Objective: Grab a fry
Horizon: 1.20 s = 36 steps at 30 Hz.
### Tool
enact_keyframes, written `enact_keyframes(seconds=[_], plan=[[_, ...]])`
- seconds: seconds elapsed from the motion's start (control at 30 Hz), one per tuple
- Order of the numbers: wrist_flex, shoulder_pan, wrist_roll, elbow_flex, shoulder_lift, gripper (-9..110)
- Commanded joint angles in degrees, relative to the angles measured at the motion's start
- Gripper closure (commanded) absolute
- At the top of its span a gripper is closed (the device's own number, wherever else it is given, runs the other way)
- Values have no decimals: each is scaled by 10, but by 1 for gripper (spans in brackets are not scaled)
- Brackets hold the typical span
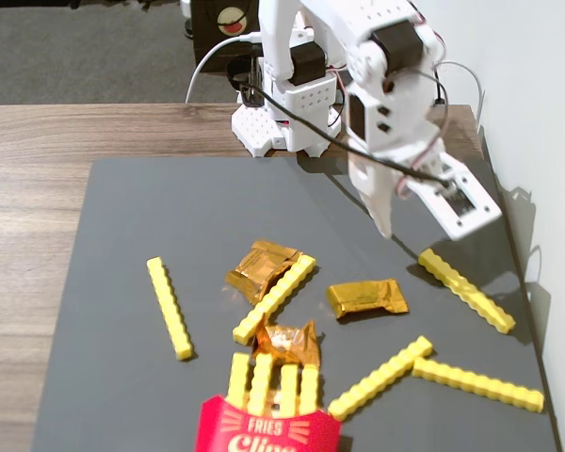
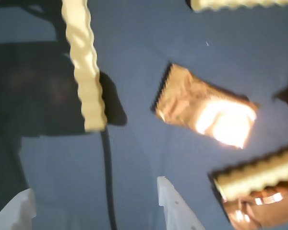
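Several yellow studded fries lie on the dark grey mat (image 1: 141, 217). One fry (image 1: 466, 289) lies at the right, just below and right of my gripper (image 1: 422, 221); in the wrist view this fry (image 2: 84, 67) lies ahead at the upper left. Another fry (image 1: 275, 298) lies mid-mat and shows in the wrist view (image 2: 259, 175) at the lower right. More fries lie at the left (image 1: 169, 307) and the lower right (image 1: 379, 378), (image 1: 477, 384). My gripper (image 2: 93, 199) is open, empty and held above the mat; the white fingertips (image 2: 170, 199) stand wide apart.
A red FRIES carton (image 1: 264, 431) with several fries in it stands at the front edge. Gold foil wrappers (image 1: 367, 297), (image 1: 261, 268), (image 1: 287, 344) lie mid-mat; one shows in the wrist view (image 2: 206, 108). A white wall runs along the right. The arm's base (image 1: 282, 118) stands at the back.
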Motion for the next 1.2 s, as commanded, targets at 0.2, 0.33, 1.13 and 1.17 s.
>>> enact_keyframes(seconds=[0.2,0.33,1.13,1.17], plan=[[-52,-32,32,-67,-100,70],[-66,-38,40,-72,-123,72],[-105,-53,74,-82,-167,94],[-105,-53,74,-82,-168,94]])
